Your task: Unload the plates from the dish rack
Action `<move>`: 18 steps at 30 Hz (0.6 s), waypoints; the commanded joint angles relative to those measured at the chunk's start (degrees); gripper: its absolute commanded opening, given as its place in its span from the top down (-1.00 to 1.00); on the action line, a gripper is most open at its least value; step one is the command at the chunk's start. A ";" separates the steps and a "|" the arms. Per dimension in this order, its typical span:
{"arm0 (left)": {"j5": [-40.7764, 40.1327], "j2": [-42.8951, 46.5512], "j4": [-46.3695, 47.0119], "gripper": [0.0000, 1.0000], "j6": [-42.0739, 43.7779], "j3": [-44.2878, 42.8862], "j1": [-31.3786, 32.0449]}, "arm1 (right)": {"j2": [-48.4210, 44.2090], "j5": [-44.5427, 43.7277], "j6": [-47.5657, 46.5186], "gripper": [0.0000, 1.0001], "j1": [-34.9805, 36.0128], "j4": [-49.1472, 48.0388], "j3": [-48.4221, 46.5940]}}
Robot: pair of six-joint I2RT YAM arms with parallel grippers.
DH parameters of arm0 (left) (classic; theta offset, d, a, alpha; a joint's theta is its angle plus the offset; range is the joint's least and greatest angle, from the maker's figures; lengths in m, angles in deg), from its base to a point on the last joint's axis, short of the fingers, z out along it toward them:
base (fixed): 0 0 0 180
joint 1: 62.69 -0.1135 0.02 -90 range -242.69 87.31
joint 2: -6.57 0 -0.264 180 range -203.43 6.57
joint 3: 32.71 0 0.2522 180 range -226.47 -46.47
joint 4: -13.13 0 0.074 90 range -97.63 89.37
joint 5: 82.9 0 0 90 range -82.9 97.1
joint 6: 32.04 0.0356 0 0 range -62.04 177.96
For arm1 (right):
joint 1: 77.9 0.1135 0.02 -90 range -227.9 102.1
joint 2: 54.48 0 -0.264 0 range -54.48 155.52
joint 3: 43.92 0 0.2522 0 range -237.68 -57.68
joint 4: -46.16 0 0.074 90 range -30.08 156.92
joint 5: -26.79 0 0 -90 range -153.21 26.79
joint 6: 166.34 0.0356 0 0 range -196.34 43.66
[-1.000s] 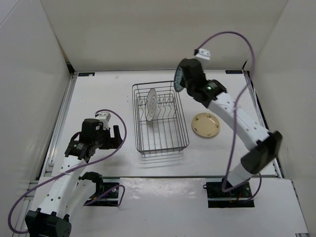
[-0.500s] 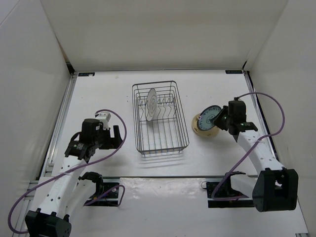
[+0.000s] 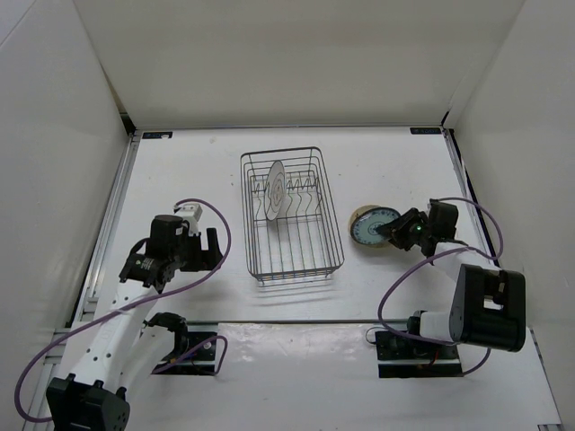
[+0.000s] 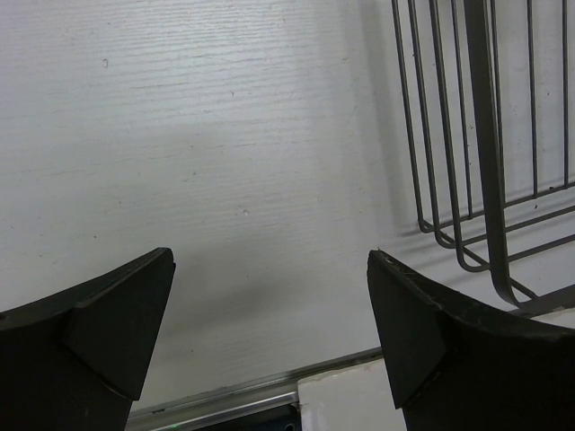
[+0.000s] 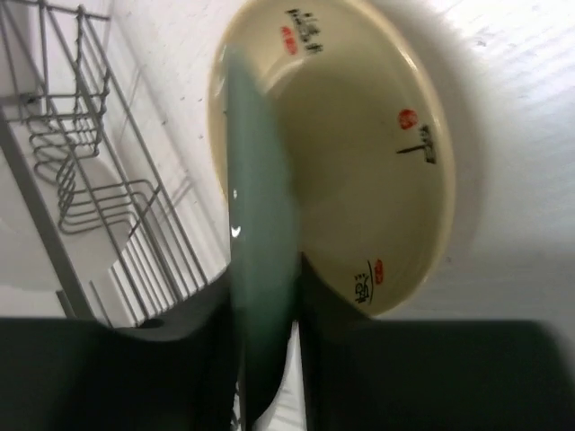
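Right claw [image 5: 262, 305] grips the teal plate [image 5: 256, 180], half-hiding the tan plate [image 5: 359, 180]; left claw [image 4: 269, 305] gapes.

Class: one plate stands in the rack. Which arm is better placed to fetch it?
Left, probably: left end effector open and empty beside the dish rack holding the white plate; right end effector grips the teal plate over the tan plate.

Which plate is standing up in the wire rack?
The big white plate with dark lines. It stands on edge among the prongs of the dish rack; the teal plate is in the right gripper, over the tan plate on the table.
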 commanded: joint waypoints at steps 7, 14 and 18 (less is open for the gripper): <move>0.20 -0.35 -0.26 -0.98 0.50 -1.92 0.27 | 0.37 2.59 -5.65 -0.58 -0.80 11.72 -8.63; 0.47 -1.05 -0.18 -0.98 0.50 -2.09 0.10 | -0.70 -7.00 -13.83 -0.77 -0.62 34.65 -20.84; 0.38 -1.05 -0.09 -0.98 0.58 -2.09 0.27 | -1.04 -10.86 -17.08 -0.77 -0.53 39.26 -24.11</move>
